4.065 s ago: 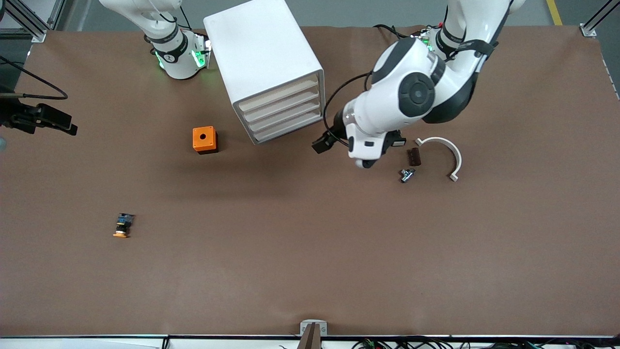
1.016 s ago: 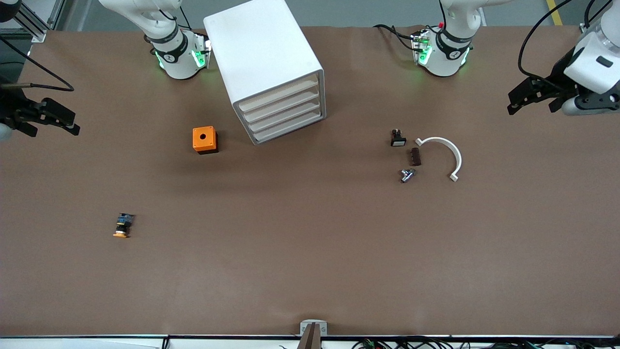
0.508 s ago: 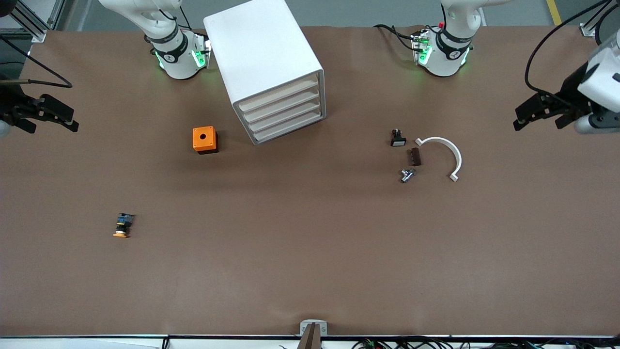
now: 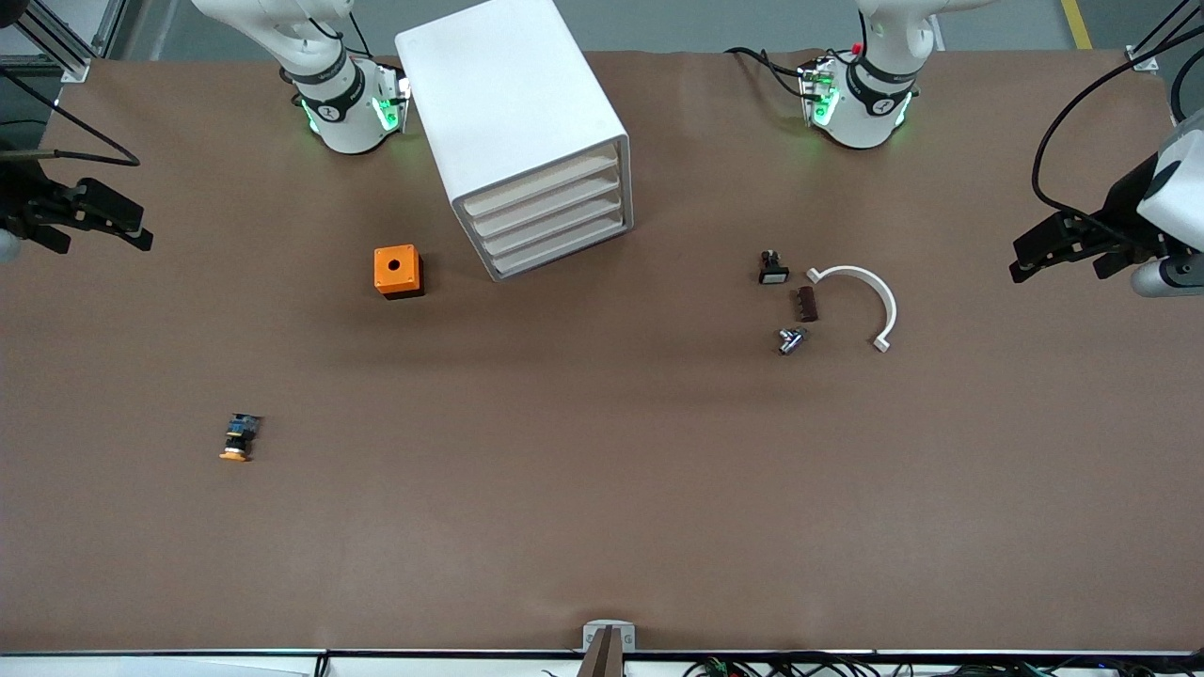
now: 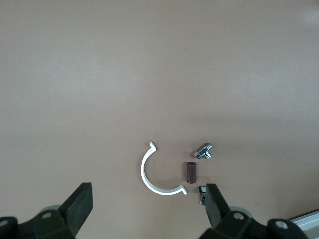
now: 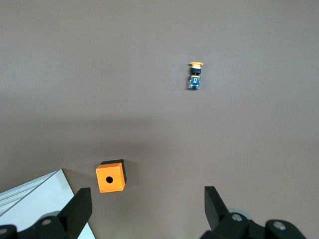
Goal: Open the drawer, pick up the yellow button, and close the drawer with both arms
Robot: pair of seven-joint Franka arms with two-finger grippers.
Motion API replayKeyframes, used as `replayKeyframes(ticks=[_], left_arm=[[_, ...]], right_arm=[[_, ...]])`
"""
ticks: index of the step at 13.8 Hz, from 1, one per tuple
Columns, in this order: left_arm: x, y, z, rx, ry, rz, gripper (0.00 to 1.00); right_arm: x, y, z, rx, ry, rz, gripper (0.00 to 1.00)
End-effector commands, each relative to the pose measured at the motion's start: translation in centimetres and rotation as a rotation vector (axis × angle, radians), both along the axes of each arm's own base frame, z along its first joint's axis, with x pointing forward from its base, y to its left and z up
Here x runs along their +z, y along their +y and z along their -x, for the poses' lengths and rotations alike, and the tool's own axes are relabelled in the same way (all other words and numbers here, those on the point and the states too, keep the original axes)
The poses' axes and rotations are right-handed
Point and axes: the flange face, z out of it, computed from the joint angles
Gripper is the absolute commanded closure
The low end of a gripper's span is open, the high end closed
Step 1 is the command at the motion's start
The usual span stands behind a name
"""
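Fingers on both the left gripper (image 4: 1058, 252) and right gripper (image 4: 89, 221) stand wide and empty, each parked over its own end of the tabletop (image 4: 602, 527). Button (image 4: 240, 438) lies on its side in the open, nearer the camera than the orange box (image 4: 398, 271); it looks light, rigid, prone to roll, so pinch across the black-and-blue body. Drawer (image 4: 546, 184), smooth white plastic in the boxy cabinet (image 4: 503, 103), sits shut and likely slides easily if hooked at its front lip.

We see the left gripper (image 4: 1063, 252) pulled way back from the drawer front to the left arm's table end, jaws wide with nothing between them, uncovering the small black part (image 4: 772, 269).
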Motion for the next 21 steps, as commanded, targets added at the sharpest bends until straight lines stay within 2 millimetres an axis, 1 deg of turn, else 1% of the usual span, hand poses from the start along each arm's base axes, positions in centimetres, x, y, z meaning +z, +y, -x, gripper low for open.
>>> replayKeyframes(ticks=[1,2,3,8,11,21], left_arm=[[1.1,-0.3,0.5,-0.025,-0.006,-0.022,0.00],[1.2,-0.7,0.6,-0.031,-0.008,-0.024,0.00],[1.3,-1.6,0.7,-0.044,-0.009,-0.025,0.00],[1.3,-0.4,0.6,-0.025,-0.008,-0.029,0.00],[1.3,-0.6,0.6,-0.021,-0.008,-0.028,0.00],[0.9,0.0,0.3,-0.018,-0.001,-0.028,0.00]], right_arm=[[0.7,-0.2,0.5,-0.003,0.000,0.004,0.00],[0.7,-0.2,0.5,-0.006,0.000,0.004,0.00],[0.7,-0.1,0.5,-0.005,0.004,0.004,0.00],[0.6,-0.2,0.6,-0.006,0.006,0.004,0.00],[0.7,-0.2,0.5,-0.006,0.003,0.003,0.00],[0.6,-0.3,0.4,-0.008,0.001,0.000,0.00]])
